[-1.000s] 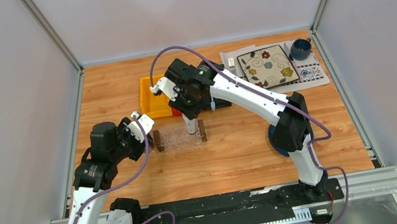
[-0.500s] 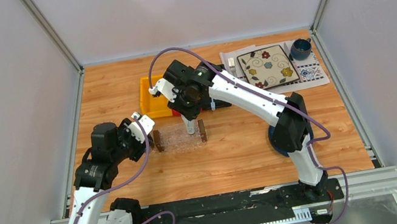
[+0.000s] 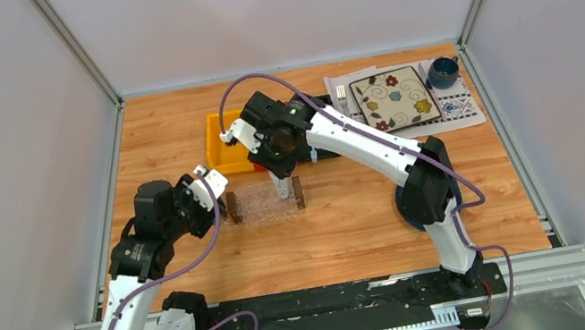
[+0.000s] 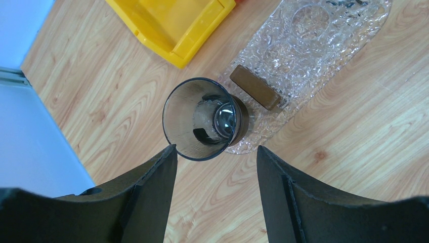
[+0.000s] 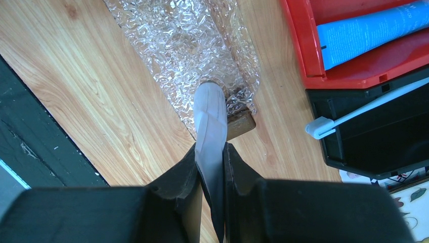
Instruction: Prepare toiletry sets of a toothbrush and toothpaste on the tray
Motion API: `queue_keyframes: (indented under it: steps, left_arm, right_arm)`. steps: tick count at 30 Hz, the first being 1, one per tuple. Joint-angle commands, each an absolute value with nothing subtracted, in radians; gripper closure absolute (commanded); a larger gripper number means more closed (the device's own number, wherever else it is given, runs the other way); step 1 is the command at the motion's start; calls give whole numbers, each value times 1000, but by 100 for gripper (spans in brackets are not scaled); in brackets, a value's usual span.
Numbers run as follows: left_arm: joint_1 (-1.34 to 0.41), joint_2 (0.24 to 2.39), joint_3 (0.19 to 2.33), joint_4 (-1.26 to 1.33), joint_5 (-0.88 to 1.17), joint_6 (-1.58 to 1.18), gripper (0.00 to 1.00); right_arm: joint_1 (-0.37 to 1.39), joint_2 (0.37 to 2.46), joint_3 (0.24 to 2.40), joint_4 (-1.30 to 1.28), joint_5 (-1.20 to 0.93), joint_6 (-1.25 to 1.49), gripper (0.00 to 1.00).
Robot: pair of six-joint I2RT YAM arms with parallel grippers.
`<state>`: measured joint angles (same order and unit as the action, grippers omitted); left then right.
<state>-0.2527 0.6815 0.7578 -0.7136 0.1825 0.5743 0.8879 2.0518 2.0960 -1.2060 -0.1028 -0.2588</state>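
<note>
- Top view: my right arm [image 3: 376, 146] reaches across to the tray [image 3: 260, 209], a clear rectangle lying left to right on the wooden surface [image 3: 353, 218], with a brown block at each short end. My right jaws hang over its right end, and the white-grey toothpaste tube [image 3: 282, 187] points down out of them. My left jaws sit just beside the tray's left end.
- Left wrist view: my left jaws stand wide apart and hold nothing. Ahead of them a dark cup [image 4: 205, 119] stands at the tray's end, just beside a brown block [image 4: 255, 87].
- Right wrist view: my right jaws are pinched narrow on the white-grey tube, its long axis running straight out from them. Its far end meets the tray by the other brown block [image 5: 242, 125]; touching or just above, I cannot tell. The blue toothpaste tube [image 5: 374, 30] lies in the red bin [image 5: 303, 45] and the toothbrush [image 5: 364, 107] in the black bin [image 5: 354, 147], both off to the right, so I judge my right arm nearer to them.
</note>
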Motion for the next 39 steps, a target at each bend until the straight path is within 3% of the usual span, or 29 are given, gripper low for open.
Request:
queue_keyframes:
  steps: [1,39]
  left_arm:
    - [-245,680,759,-689,201,575,33]
    - [-245,681,733,-683,202,586,33]
  right_arm:
    - [896,2034,2089,-1163,-84,-272,100]
    - [914,2039,2019,-1092,-64,-273,97]
